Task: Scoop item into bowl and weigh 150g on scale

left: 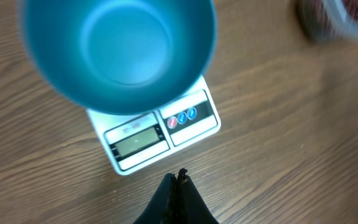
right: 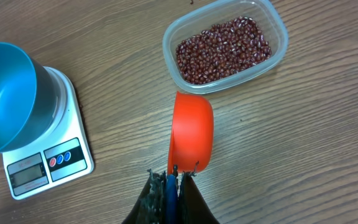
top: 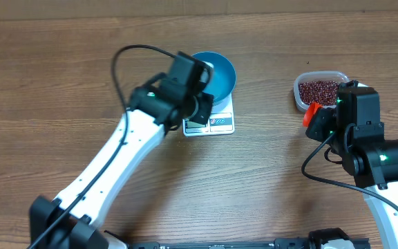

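Observation:
The blue bowl (top: 220,72) stands empty on the white scale (top: 216,124), whose display and buttons face the table's front. My left gripper (left: 178,177) hovers just in front of the scale (left: 166,134), shut with nothing between its fingers, and the bowl (left: 120,50) fills the view above it. My right gripper (right: 174,171) is shut on the blue handle of an orange scoop (right: 191,134). The scoop (top: 312,113) hangs just short of the clear tub (right: 278,34) that holds the dark red beans (right: 222,50). It looks empty from behind.
The tub of beans (top: 320,90) sits right of the middle of the wooden table (top: 61,83), more than a hand's width right of the scale. The left arm (top: 116,159) stretches diagonally from the front left towards the scale.

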Tool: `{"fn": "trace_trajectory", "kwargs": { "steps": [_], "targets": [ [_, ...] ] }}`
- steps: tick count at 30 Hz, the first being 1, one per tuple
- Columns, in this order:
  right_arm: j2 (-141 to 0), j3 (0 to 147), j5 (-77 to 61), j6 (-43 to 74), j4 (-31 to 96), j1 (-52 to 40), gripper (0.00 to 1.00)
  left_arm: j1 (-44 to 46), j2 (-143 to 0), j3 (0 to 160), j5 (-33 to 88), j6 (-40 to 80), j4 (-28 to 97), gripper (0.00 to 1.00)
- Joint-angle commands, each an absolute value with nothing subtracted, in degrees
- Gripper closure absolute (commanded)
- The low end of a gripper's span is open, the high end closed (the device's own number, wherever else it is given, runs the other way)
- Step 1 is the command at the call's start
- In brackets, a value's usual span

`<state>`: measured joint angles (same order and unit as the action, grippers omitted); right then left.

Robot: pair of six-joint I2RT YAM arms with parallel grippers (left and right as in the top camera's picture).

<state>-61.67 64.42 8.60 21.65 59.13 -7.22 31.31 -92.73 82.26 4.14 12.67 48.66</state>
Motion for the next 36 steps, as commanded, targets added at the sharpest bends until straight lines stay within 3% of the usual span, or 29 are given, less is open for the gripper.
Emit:
{"fn": "trace_trajectory", "kwargs": {
  "steps": [1, 7, 36],
  "targets": [
    [-61.54, 65.98, 9.65, 22.48, 58.59, -7.33, 0.96, 33.69, -96.38, 82.54, 0.43, 7.29, 48.34, 0.96],
    [-61.54, 65.98, 9.65, 22.48, 58.57, -7.33, 0.96, 35.73, -102.94, 82.54, -5.04, 7.25, 44.84, 0.96],
    [-61.54, 65.98, 10.46, 22.7, 58.67, -7.33, 0.96, 38.02, -115.07, 82.11, -4.69, 7.68, 35.7, 0.96]
  ]
}}
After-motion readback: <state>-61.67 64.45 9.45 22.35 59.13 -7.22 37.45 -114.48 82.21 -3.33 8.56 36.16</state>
